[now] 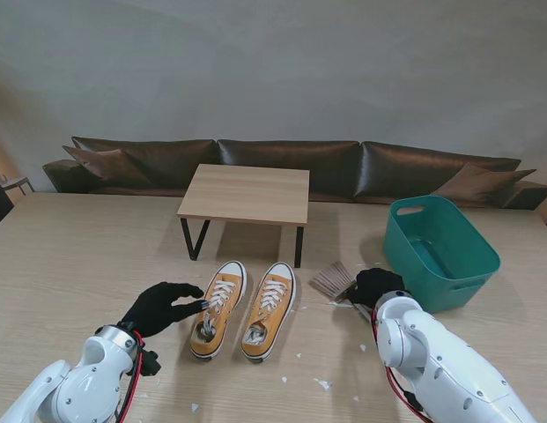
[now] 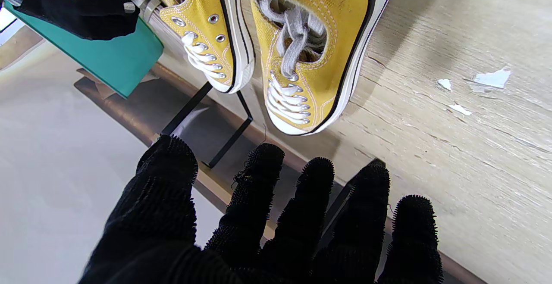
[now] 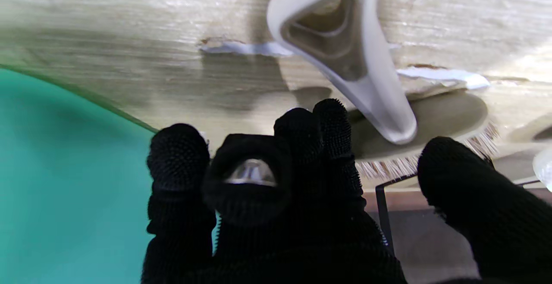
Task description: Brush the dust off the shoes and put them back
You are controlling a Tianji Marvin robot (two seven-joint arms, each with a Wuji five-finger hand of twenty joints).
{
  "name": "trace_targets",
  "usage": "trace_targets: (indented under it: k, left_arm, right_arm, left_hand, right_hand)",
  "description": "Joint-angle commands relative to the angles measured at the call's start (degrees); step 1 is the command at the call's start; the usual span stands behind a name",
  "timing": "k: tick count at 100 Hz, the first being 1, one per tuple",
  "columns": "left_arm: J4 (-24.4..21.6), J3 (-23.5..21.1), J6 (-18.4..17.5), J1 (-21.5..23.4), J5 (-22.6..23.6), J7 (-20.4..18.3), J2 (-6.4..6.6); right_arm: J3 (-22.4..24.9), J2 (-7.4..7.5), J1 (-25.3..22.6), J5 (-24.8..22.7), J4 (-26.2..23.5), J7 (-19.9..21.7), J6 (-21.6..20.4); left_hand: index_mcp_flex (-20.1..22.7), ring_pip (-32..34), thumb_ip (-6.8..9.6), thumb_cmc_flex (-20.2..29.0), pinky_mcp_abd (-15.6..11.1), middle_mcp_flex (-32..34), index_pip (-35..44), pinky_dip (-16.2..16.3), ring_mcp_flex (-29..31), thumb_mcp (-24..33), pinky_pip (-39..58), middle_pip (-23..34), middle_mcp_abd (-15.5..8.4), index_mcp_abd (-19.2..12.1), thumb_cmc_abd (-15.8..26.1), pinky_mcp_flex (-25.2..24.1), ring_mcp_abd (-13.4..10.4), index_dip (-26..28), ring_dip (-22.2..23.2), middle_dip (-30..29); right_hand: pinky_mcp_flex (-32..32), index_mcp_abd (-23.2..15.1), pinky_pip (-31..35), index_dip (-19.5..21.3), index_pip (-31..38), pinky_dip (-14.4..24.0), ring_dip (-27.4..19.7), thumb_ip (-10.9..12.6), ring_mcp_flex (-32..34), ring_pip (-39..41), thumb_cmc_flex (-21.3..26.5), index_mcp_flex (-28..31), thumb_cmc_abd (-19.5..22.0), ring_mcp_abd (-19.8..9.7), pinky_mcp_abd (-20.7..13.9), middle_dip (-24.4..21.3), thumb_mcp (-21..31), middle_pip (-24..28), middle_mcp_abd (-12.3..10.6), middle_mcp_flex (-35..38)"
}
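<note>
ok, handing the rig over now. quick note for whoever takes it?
Left robot hand: open, fingers spread, beside the left shoe, holding nothing.
Right robot hand: over the brush; fingers at the brush head, firm grasp not confirmed.
Both yellow shoes, including the right shoe, sit side by side on the table in front of the small stand.
Done: nothing visibly brushed.
Left: brush both shoes, put them back.

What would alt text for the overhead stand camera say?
Two yellow sneakers sit side by side on a wooden table; the left hand reaches toward them, open, while the right hand covers a brush beside a teal bin.
</note>
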Motion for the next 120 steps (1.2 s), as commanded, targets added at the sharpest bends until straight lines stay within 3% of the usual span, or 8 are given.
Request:
trace_targets:
  k: [1,27,47,81,88,110,116,120]
  left_arm:
    - [-0.1,0.0,0.0,0.2,-0.1,-1.2,-0.08]
    - [0.0,0.0,-0.2,0.1,-0.1,-1.4,-0.01]
    - [0.2,0.9,0.0,-0.5,-0.3,-2.0,0.11]
    - [-1.5,1.8,0.5,0.1,2.4,-4.6,0.82]
    - [-2.2,1.6,0.3,0.6,4.3,-5.6,1.16]
    - [-5.8,-0.3,-0.8,2.9,12.7,-11.9,2.72]
    - [-6.7,-0.6,-0.9,3.4,14.3,-13.6,3.03]
    - [-7.2,-0.6,-0.6,3.8,15.4,-14.5,3.20]
  right_arm:
    - [0.1,-0.28,-1.0,-0.3,-1.9,0.1,-0.4]
    - [4.3,-1.20,-5.5,1.6,-9.0,-3.2,-2.4]
    - [5.7,-2.18,-9.2,5.0,-13.5,-6.9,-5.4]
    - [6.7,-3.31,-13.3,9.9,-15.4,-11.6,-11.2]
    - [7.0,-3.49,-13.6,10.5,-15.3,-12.3,-11.6]
    - [7.3,-3.94,-14.0,11.7,-14.7,-13.9,-11.8]
    - [7.4,-4.01,-14.1,11.8,-14.7,-14.1,-11.8]
    - [7.4,-4.07,-14.1,11.9,-14.7,-14.4,-11.7]
  left_hand:
    - [1.2,0.1,2.69,1.4,0.4,0.5,0.1,0.0,-0.2,-0.8,-1.4,0.2,0.6,0.6,3.0,-0.5,1.0,0.0,0.2,-0.2]
    - [1.1,0.1,2.69,1.4,0.4,0.5,0.1,0.0,-0.1,-0.8,-1.4,0.2,0.5,0.4,2.9,-0.5,0.9,0.0,0.2,-0.2]
    - [0.6,0.1,2.66,1.6,0.3,0.2,-0.2,0.0,-0.3,-0.8,-1.4,0.1,0.5,-0.6,2.8,-0.6,0.9,-0.1,0.1,-0.2]
    - [-1.4,2.4,2.62,4.2,-0.1,0.1,-0.6,0.4,0.7,1.0,-0.7,0.8,-0.2,-7.8,-1.6,0.4,0.1,-0.6,1.9,1.1]
    - [-2.7,5.1,1.36,1.4,-0.7,0.1,-0.4,3.0,1.5,10.6,0.6,1.3,-0.6,-9.6,-6.1,1.6,-0.5,-1.4,5.6,4.8]
    - [-5.8,19.8,-0.07,-1.1,-3.4,0.2,-1.3,14.1,2.2,22.3,9.8,5.9,-2.5,-12.5,-13.4,4.2,-2.8,-2.9,16.4,15.6]
    - [-5.2,22.8,-0.39,-1.1,-4.3,0.6,-0.8,14.9,2.1,25.1,16.0,7.0,-2.8,-12.8,-14.8,2.1,-3.2,-3.0,17.8,18.7]
    - [-5.2,24.1,-0.54,-0.9,-5.1,0.4,-0.6,12.0,1.7,26.8,23.6,7.2,-3.1,-13.0,-15.8,-0.8,-3.4,-3.2,18.1,20.5]
  right_hand:
    - [11.9,2.0,-0.7,-0.8,-0.4,1.4,-0.5,1.5,0.8,0.4,-2.0,-1.1,-1.5,0.7,0.6,-1.0,-0.9,1.0,-0.9,-1.4]
    - [9.9,-0.7,-1.4,-1.8,-2.7,1.7,-1.4,1.7,0.7,-1.5,-2.0,-0.7,-1.2,2.0,1.0,-3.0,-1.9,-1.8,0.5,-3.3]
    - [1.3,-2.8,-7.5,-2.5,-7.4,2.2,-6.8,1.8,-4.5,-19.0,-1.6,-1.3,-0.7,6.4,2.6,-11.1,-3.6,-11.5,3.6,-9.9]
    - [-3.4,-3.3,-11.4,-2.9,-10.6,1.8,-7.6,1.8,-9.1,-25.4,-0.8,-2.8,-0.2,8.2,3.8,-14.3,-4.3,-14.8,4.7,-12.5]
    - [-3.8,-3.0,-11.7,-2.9,-11.0,1.8,-7.6,1.8,-9.4,-25.9,-0.7,-2.7,-0.2,8.5,3.9,-14.6,-4.4,-14.9,5.0,-12.6]
    - [-3.9,-2.3,-12.1,-2.8,-11.5,2.0,-7.6,1.8,-9.1,-26.4,-0.3,-1.9,-0.2,9.2,4.6,-15.1,-3.9,-14.9,5.5,-12.0]
    - [-3.8,-2.3,-12.2,-2.8,-11.5,2.0,-7.6,1.8,-9.0,-26.4,-0.2,-1.8,-0.2,9.2,4.6,-15.1,-3.9,-14.9,5.6,-11.9]
    - [-3.8,-2.1,-12.2,-2.8,-11.5,2.0,-7.6,1.8,-8.9,-26.4,-0.2,-1.6,-0.3,9.2,4.7,-15.2,-3.8,-14.9,5.6,-11.8]
